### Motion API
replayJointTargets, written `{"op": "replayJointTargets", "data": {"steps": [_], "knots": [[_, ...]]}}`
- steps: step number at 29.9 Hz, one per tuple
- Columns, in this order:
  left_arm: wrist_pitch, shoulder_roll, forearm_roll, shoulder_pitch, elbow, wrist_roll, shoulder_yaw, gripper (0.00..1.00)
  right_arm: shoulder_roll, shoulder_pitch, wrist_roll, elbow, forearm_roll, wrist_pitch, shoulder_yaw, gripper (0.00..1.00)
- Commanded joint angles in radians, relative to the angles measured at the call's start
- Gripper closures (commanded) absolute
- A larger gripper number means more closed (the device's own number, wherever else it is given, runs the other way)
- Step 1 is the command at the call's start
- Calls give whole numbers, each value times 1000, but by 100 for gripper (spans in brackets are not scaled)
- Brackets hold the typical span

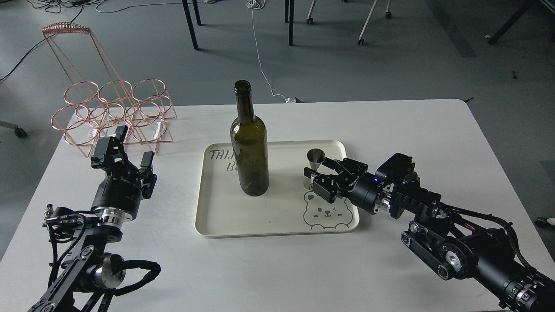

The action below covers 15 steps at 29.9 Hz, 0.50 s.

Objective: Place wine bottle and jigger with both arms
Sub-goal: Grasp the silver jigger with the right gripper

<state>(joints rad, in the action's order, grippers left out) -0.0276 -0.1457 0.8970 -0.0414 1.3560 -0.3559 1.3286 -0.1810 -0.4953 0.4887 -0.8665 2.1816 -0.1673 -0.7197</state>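
The dark green wine bottle [249, 151] stands upright on the left half of the cream tray [269, 229]. The small silver jigger [315, 157] stands on the tray's right side, above the bear drawing. My right gripper [320, 170] reaches in from the right, open, with one finger on each side of the jigger's lower half; I cannot tell if they touch it. My left gripper [128, 151] is open and empty over the table, left of the tray and well apart from the bottle.
A copper wire bottle rack [112, 110] stands at the table's back left corner, just behind my left gripper. The white table [390, 125] carries the tray at its middle. Chair legs and cables are on the floor beyond.
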Motion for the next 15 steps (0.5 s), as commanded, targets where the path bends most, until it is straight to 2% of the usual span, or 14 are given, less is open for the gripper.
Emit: {"op": "replayJointTargets", "data": {"steps": [1,7,10,12,15], "knots": [[0,0,0,0,-1,0,0,2,6,1,0,0,0,0,2,37],[0,0,-1,-2,-1,0,0,2,6,-2,0,0,0,0,2,42],[0,0,-1,0,-1,0,0,2,5,-3,0,0,0,0,2,55],[0,0,-1,-2,-1,-3,0,2,3,-3,0,0,0,0,2,58],[0,0,-1,0,-1,-3,0,2,3,-11,0,0,0,0,2,69]]}}
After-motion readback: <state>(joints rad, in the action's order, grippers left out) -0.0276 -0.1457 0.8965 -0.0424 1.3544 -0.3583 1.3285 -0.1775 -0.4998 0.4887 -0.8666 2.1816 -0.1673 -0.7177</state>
